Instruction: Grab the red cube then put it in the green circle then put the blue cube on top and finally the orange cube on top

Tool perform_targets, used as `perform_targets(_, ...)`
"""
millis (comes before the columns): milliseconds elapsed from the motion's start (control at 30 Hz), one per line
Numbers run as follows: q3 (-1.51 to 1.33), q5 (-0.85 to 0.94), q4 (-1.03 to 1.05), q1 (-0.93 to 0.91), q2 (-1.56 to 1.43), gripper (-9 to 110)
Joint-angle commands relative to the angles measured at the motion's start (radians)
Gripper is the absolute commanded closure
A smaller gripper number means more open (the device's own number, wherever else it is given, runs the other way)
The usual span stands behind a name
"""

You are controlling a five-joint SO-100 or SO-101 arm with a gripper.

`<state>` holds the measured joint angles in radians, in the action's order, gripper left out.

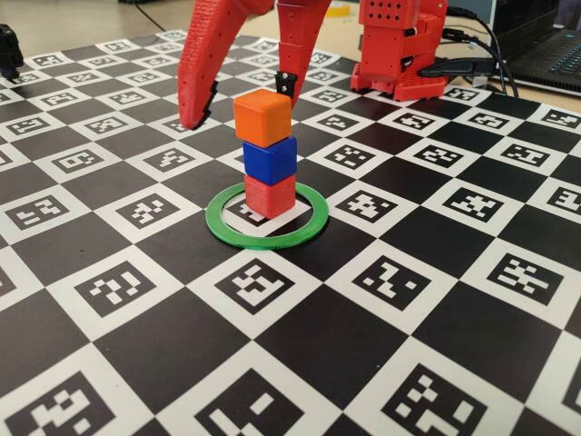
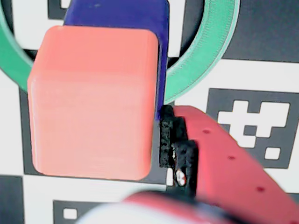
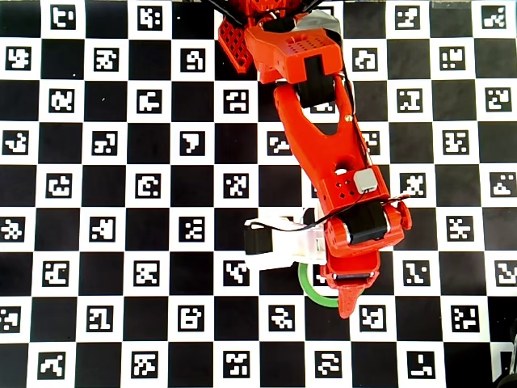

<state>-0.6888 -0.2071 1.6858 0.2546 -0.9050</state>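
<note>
Fixed view shows the stack complete: the red cube sits on the counter inside the green circle, the blue cube on it, and the orange cube on top, slightly twisted. The jaws stand spread just behind the orange cube, gripping nothing.

Wrist view looks straight down on the orange cube, with the blue cube peeking past it and the green circle around; one padded finger is touching or nearly touching the cubes' edge.

Overhead view hides the cubes under the arm; only an arc of the green circle shows. Judging from this, all placing appears done, and only the withdrawal is left.
</note>
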Motion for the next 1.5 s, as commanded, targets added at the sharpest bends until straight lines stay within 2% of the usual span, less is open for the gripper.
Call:
perform_targets(0,-0.021,-0.005,0.015,0.012,-0.172,52)
perform_targets(367,-0.153,0.041,-0.012,0.012,-0.379,51)
perform_targets(667,-0.52,0.175,-0.137,-0.008,-0.709,55)
perform_targets(800,-0.718,0.252,-0.21,-0.058,-0.853,63)
perform_targets(933,-0.887,0.308,-0.29,-0.141,-0.971,77)
perform_targets(1033,-0.969,0.368,-0.324,-0.189,-1.04,98)
perform_targets(1100,-1.008,0.417,-0.327,-0.216,-1.077,107)
perform_targets(1233,-1.147,0.588,-0.373,-0.245,-1.187,107)
perform_targets(1467,-1.626,0.864,-0.715,-0.264,-1.54,107)
